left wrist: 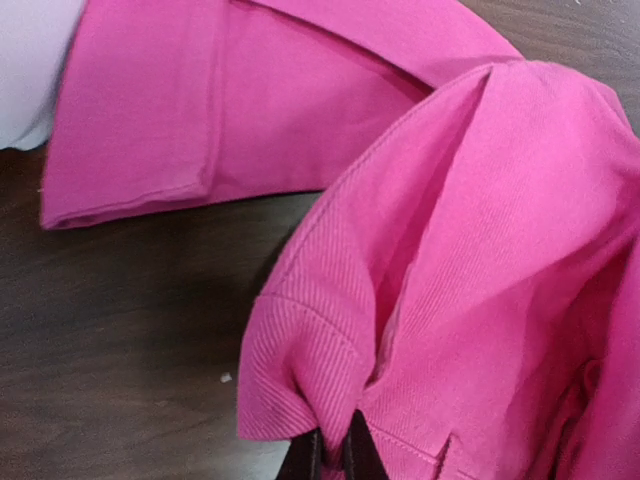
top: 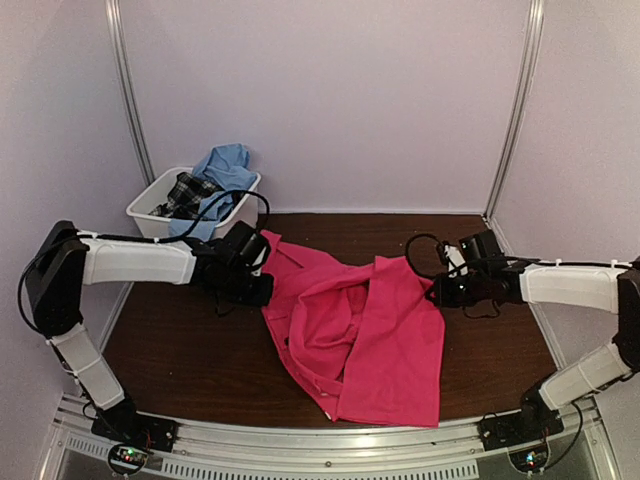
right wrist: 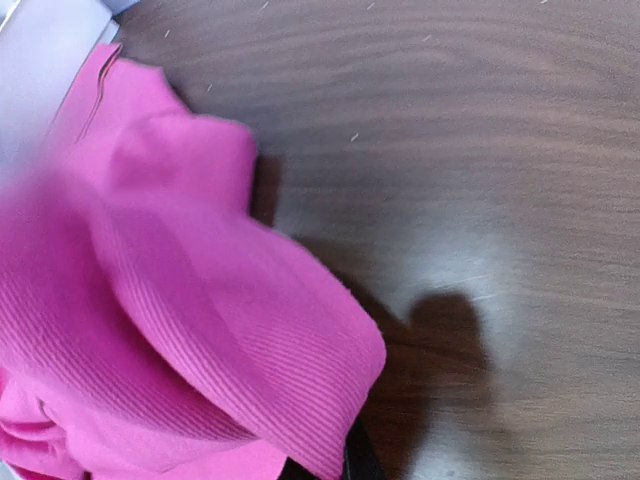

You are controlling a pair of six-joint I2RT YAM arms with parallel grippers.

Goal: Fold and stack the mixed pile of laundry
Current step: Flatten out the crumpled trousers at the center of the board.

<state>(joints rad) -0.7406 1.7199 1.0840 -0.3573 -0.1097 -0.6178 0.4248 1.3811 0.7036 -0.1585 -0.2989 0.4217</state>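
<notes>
Left fingers (left wrist: 310,462) clench a fold of the pink-red cloth (top: 360,320). Right fingers (right wrist: 362,462), largely hidden beneath fabric, clench its opposite edge over the table (top: 180,350).

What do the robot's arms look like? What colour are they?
The left arm and right arm are white tubes joined by chunky black joints. The left gripper and right gripper are black, with thin black cables looping above.
</notes>
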